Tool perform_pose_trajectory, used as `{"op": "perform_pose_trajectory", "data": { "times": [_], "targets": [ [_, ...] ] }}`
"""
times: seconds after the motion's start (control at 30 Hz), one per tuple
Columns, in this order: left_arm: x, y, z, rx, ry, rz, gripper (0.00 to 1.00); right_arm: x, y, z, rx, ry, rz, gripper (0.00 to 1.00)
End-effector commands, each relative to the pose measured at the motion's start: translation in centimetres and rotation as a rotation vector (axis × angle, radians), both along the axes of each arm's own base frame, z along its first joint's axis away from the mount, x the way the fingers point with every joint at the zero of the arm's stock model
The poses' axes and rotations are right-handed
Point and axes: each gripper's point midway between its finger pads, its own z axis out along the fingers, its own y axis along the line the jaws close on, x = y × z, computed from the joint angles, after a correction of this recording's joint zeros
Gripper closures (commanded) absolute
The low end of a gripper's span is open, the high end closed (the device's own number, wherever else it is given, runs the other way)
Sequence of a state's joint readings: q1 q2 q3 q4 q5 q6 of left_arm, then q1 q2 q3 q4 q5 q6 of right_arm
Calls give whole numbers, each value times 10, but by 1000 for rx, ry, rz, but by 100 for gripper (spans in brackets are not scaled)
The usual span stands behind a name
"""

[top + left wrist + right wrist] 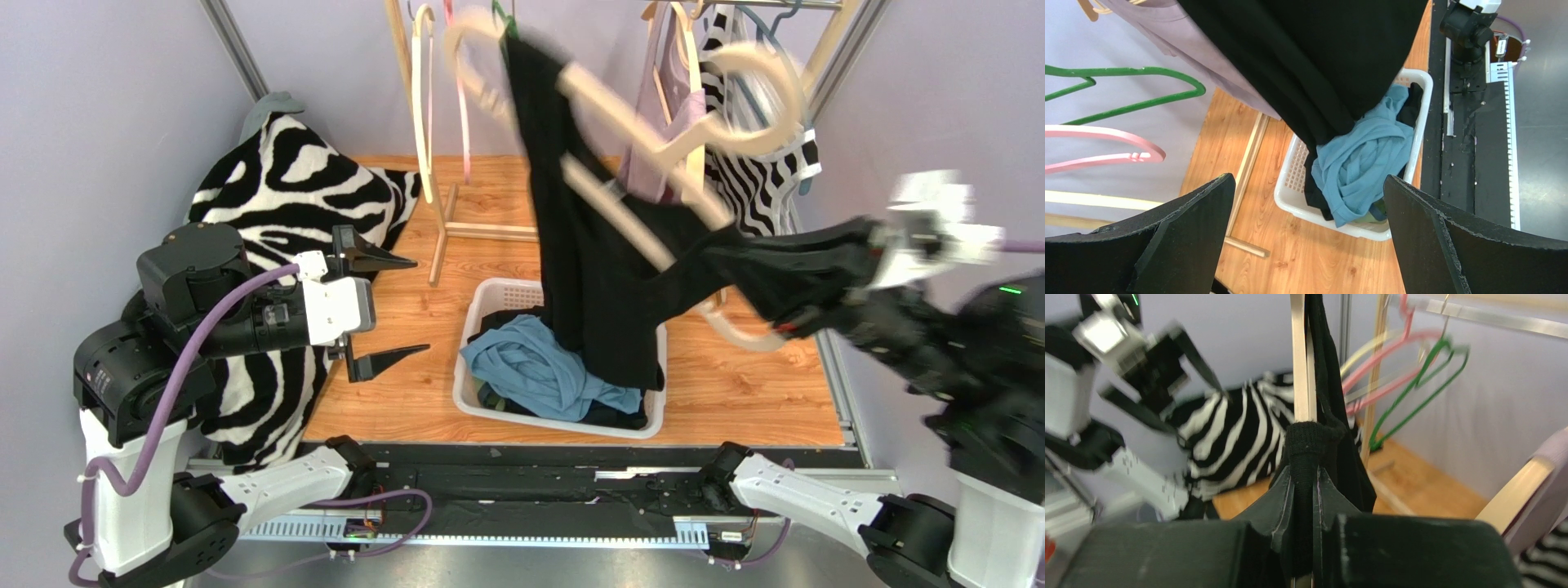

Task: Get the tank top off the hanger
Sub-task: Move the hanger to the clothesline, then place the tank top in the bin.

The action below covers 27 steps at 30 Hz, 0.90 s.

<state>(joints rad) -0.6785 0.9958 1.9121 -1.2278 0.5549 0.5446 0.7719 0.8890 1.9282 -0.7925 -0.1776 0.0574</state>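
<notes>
A black tank top [589,245] hangs on a cream wooden hanger [638,135] carried by my right gripper, tilted and blurred. Its lower edge hangs down over the basket. My right gripper [846,263] is shut on that black fabric; in the right wrist view the jaws [1314,478] pinch a fold of the tank top [1315,441] against the hanger's wooden bar [1300,367]. My left gripper [393,306] is open and empty, left of the basket. In the left wrist view the tank top [1315,55] hangs above the basket, between my wide-apart fingers [1186,226].
A white laundry basket [485,306] with blue and dark clothes stands on the wooden floor under the tank top. A zebra-print cushion [294,184] lies at the left. Empty pink, green and cream hangers [1118,92] and other hung garments [748,135] crowd the rail.
</notes>
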Motion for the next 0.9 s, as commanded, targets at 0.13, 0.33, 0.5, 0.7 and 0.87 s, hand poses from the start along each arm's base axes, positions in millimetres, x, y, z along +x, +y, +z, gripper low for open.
{"op": "perform_pose_trajectory", "data": {
  "times": [0.13,0.33,0.5,0.7,0.87],
  "targets": [
    [-7,-1,8,-18,-52,-50,1,-11,31,-129,-285,183,183,100],
    [11,0,3,24,-86,-7,1,-24,35,-157,-404,173,278,100],
    [24,-11,-16,87,-62,-36,1,-31,40,-172,-438,172,343,100],
    [11,-25,-21,108,-8,-178,1,-31,44,-179,-458,166,369,100],
    [-8,-29,-49,164,103,-300,1,-33,43,-170,-457,131,377,100]
  ]
}}
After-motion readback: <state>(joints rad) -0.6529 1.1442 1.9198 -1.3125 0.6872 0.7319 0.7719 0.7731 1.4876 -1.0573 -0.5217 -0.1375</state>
